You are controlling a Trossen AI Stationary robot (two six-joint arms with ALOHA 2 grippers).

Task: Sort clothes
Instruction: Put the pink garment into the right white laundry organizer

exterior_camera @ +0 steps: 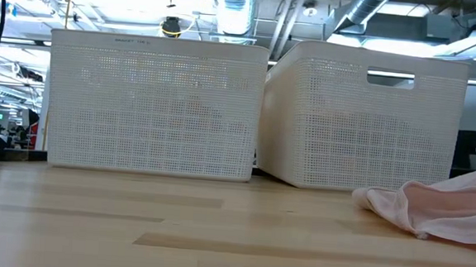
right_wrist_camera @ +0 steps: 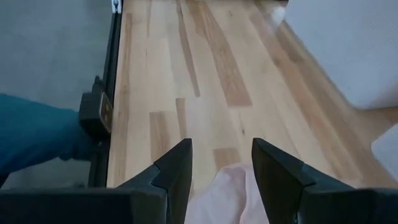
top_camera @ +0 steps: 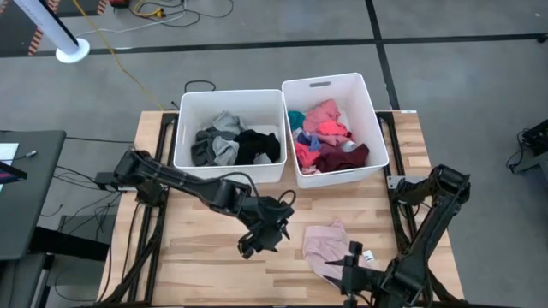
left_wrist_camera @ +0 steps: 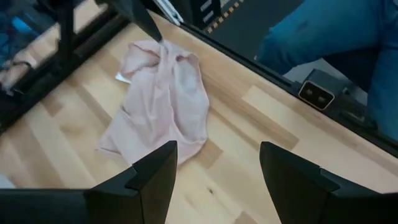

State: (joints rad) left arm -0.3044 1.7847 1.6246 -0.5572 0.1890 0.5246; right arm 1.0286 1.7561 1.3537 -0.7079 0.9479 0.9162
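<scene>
— Where's the garment, and what have you got hold of?

— The pale pink soft fabric garment [top_camera: 323, 244] lies crumpled on the light wooden slatted table [top_camera: 197, 257], lower centre-right of the overhead frame, in front of the two white perforated plastic bins [top_camera: 228, 165]. My right gripper [right_wrist_camera: 221, 168] hovers well above its near edge, fingers spread with pink cloth showing between them, not clamped. My left gripper [left_wrist_camera: 214, 171] hovers just left of the garment in the overhead frame, released too, holding nothing.

— What could go wrong?

— I reckon a shallow pinch could catch only one thin layer, so the cloth slips free on the lift. Both arms are close together here; reaching at once risks a knock.

— How does it look?

— Thin, limp, folded over itself, with a small white tag [left_wrist_camera: 122, 78] at one edge. The right bin [top_camera: 370, 111] already holds pink, red and maroon pieces; the left, greys and black.
</scene>
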